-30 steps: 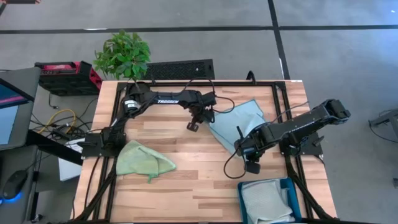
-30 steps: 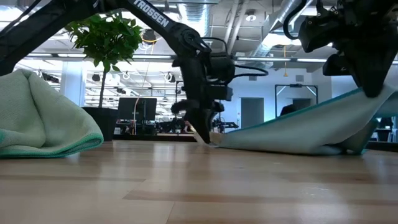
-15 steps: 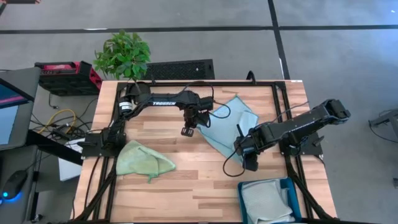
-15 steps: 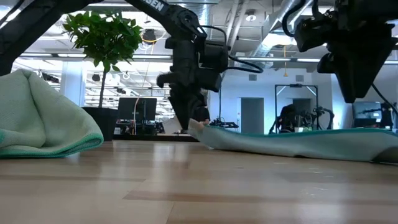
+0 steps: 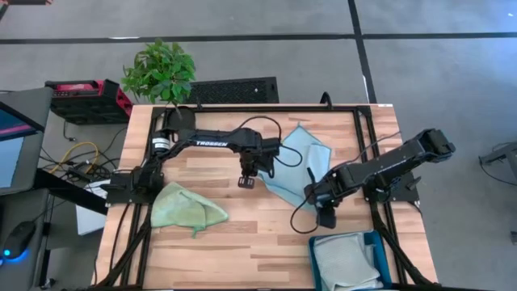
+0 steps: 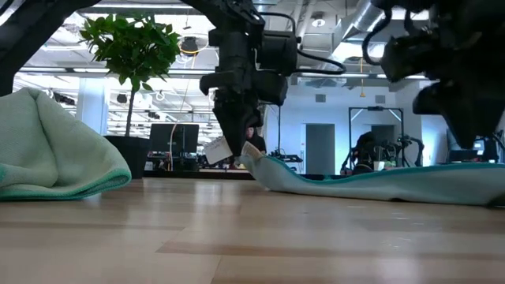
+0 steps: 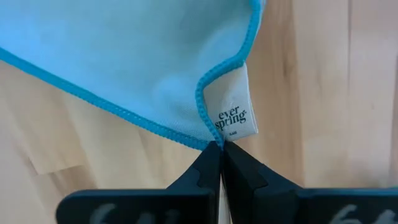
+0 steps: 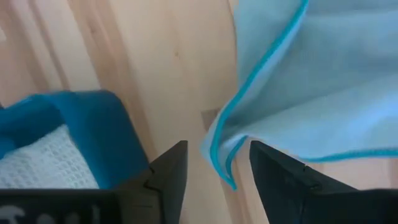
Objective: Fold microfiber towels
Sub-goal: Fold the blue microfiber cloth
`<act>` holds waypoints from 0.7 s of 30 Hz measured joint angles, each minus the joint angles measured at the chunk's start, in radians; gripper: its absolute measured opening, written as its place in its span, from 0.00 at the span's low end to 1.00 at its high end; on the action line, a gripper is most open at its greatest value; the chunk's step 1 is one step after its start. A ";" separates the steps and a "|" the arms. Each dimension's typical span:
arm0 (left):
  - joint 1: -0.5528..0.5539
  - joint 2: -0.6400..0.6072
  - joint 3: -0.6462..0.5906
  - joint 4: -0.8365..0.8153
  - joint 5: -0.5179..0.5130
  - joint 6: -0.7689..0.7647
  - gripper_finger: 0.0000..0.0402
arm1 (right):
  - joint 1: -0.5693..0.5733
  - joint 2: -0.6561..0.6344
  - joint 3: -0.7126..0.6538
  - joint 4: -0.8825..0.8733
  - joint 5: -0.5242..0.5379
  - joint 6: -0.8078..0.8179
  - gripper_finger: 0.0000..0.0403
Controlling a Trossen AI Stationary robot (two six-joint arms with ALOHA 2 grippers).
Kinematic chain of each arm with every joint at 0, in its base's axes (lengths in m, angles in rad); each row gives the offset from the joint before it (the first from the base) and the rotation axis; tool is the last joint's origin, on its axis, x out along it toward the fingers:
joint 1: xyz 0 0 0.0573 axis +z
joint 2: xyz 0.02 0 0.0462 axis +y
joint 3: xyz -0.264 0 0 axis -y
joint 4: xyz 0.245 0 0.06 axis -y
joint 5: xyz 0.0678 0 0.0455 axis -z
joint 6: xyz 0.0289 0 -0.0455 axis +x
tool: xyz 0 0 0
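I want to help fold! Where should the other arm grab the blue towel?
Best guess: the light blue towel's loose folded corner, lying between the open right gripper's fingers. Come straight down and pinch the edge, since the left gripper already pinches the tag corner.

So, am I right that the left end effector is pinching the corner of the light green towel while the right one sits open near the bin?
Not quite: the left end effector is pinching a corner of the light blue towel, as the left wrist view shows. The light green towel lies untouched elsewhere on the table. The right end effector is indeed open near the bin.
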 joint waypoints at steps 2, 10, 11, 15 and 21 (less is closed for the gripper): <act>-0.007 0.000 0.000 -0.003 0.000 -0.019 0.00 | 0.007 0.000 -0.020 -0.002 -0.005 0.023 0.48; -0.025 0.000 0.000 -0.013 -0.001 -0.071 0.00 | 0.041 0.000 -0.087 0.017 -0.006 0.083 0.46; -0.025 0.001 0.000 -0.015 0.000 -0.075 0.00 | 0.045 0.000 -0.090 0.018 -0.006 0.084 0.46; -0.026 0.001 0.000 -0.015 0.001 -0.079 0.00 | 0.055 0.000 -0.110 0.040 -0.006 0.104 0.45; -0.026 0.001 0.000 -0.015 0.001 -0.071 0.00 | 0.058 0.000 -0.128 0.072 -0.006 0.110 0.45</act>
